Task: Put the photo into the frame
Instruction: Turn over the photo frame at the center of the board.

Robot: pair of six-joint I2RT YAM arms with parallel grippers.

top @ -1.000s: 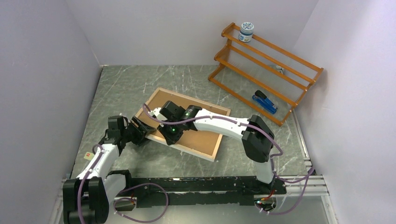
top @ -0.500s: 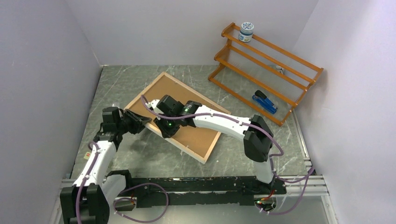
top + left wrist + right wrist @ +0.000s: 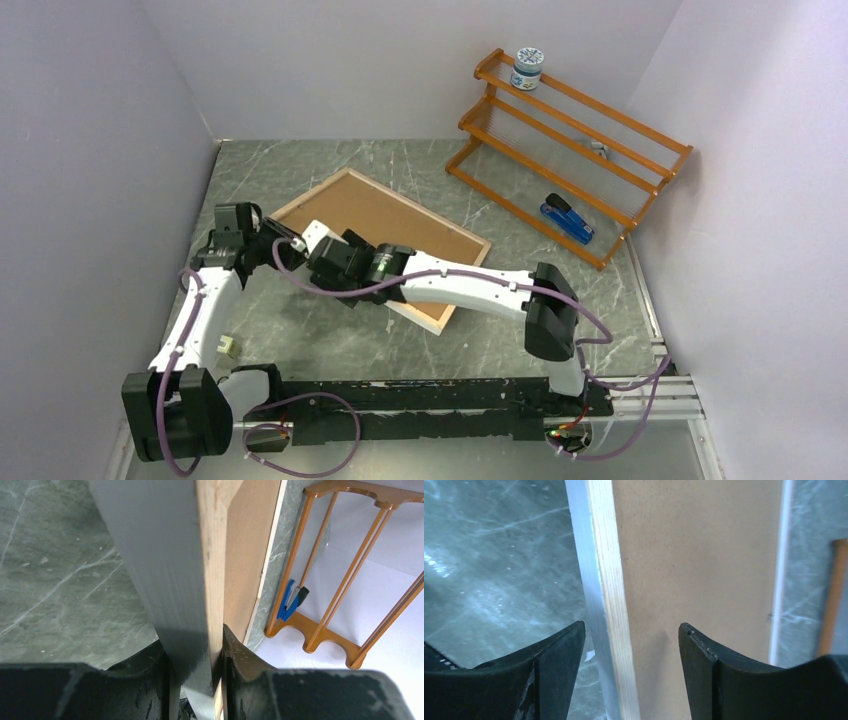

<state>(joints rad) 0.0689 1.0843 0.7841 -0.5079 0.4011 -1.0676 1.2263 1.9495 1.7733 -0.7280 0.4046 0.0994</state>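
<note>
The frame (image 3: 420,208) is face down, its near-left side held up off the table by my left gripper, its light wood rim (image 3: 606,605) up and a brown backing panel (image 3: 400,225) filling it. My left gripper (image 3: 283,243) is shut on the rim at the frame's left corner; in the left wrist view both pads (image 3: 231,652) press the wood rim (image 3: 212,580). My right gripper (image 3: 631,635) stands open just beside it, its fingers straddling the near-left rim without touching. The photo is not in view.
An orange wooden rack (image 3: 565,150) stands at the back right with a small jar (image 3: 527,69) on top and a blue clip-like tool (image 3: 566,219) at its foot. A small white object (image 3: 226,346) lies by the left arm. Walls close in left, back and right.
The frame has swung and slid toward the back left. My left gripper closed on its rim. My right gripper opened and let go of the rim.
</note>
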